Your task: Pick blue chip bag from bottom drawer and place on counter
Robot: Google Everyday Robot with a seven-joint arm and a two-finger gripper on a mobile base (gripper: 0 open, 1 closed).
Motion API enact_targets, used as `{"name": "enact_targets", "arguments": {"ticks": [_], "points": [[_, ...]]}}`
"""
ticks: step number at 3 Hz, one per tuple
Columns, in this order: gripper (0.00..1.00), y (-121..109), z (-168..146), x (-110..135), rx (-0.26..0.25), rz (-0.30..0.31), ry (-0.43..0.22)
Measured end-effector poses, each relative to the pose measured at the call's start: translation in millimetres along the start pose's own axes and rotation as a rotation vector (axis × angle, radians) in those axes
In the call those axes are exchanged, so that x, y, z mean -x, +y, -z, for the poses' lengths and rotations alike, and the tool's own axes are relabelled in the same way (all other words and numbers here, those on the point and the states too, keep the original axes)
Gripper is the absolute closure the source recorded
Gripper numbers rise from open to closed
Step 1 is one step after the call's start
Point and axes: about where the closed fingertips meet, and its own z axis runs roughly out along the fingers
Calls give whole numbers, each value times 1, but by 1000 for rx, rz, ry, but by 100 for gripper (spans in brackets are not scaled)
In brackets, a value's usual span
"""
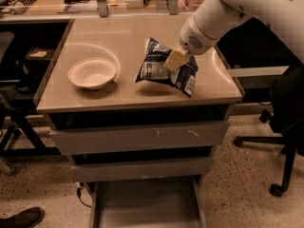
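Mia: Where is the blue chip bag (pixel 159 71)?

Sam: It is up over the counter (pixel 118 32), on the right half. It is tilted. One corner points up and one corner points down to the right.

Mia: Who has it?

Sam: The gripper (pixel 175 60) does. Its tan tips are pinched tight on the upper middle of the bag. The big white arm (pixel 223 13) comes down to it from the top right.

Mia: Is the bag lying on the counter?

Sam: Its low corner is very close to the shiny top, and there is a dark shadow under the bag. I cannot tell if that corner touches.

Mia: What else is on the counter?

Sam: A white bowl (pixel 92 73). It sits on the left side, right way up, apart from the bag.

Mia: And the bottom drawer (pixel 142 205)?

Sam: It is pulled out, way down low at the front. I can see its flat grey floor and its thin side walls. Two more grey drawer fronts are above it. The top drawer front (pixel 137 137) is wider and has pale scratch marks.

Mia: What is around the cabinet?

Sam: A black office chair (pixel 285 127) on wheels stands on the right, on the speckled floor. A brown shoe (pixel 21 218) peeks in at the bottom left corner.
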Motion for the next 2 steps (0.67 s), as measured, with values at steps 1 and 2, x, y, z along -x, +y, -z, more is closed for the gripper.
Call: {"name": "enact_targets", "arguments": {"ticks": [1, 2], "points": [[100, 4, -20, 3, 25, 4, 16], [100, 6, -35, 10, 42, 5, 25]]}}
